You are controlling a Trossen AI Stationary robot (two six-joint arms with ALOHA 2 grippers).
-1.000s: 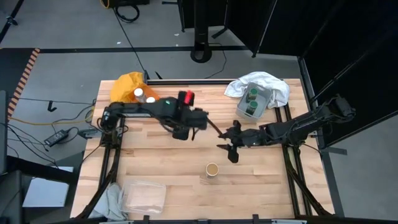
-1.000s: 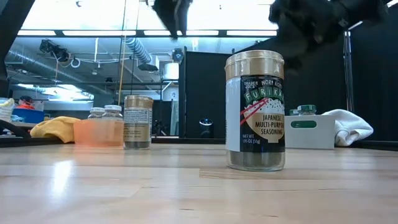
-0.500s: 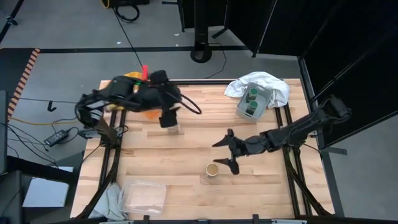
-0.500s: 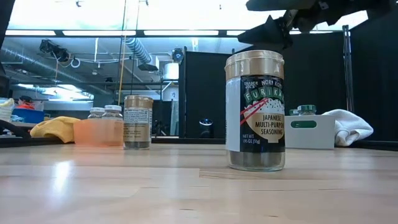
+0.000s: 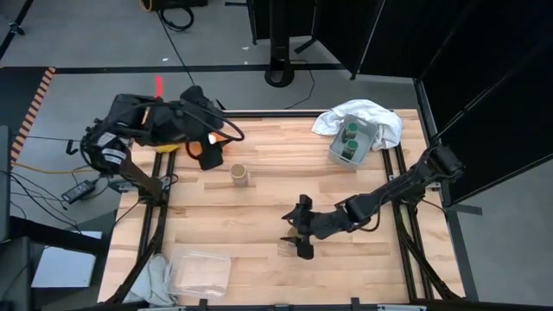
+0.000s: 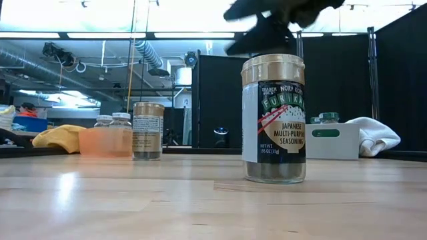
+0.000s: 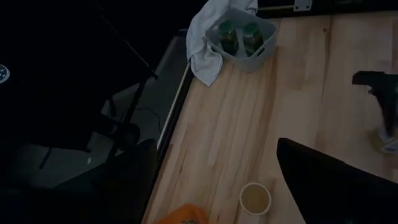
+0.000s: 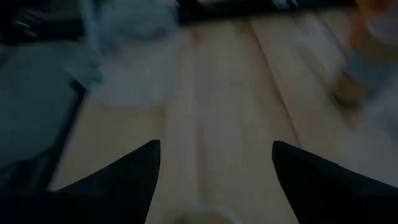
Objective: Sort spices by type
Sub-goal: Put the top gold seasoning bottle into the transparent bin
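A: Logging the right gripper. In the high view it is hanging low at centre-bottom of the frame, directly over the near tan-lidded jar, which is standing upright on the tabletop. Fingers are spread; in the right wrist view they are framing bare wood with a wide gap between them. Not touching the jar as far as the low view shows: the dark gripper is sitting above the gold lid at the top of that frame.

B: Left gripper?

A: It is sitting at the upper left of the high view, beside the orange tray. Fingers spread and holding nothing; the left wrist view shows both of them wide apart.

B: Second tan-lidded jar?

A: It is standing upright on the tabletop just right of the left gripper, left of centre in the high view. In the low view it is showing at middle left, just beside the orange tray.

B: Other jars?

A: Two white-lidded jars are sitting in the orange tray, at the left of the low view. Two green-lidded jars are sitting in the grey tray at the upper right of the high view, with a white cloth bunched around it. A clear tray is lying at the lower left.
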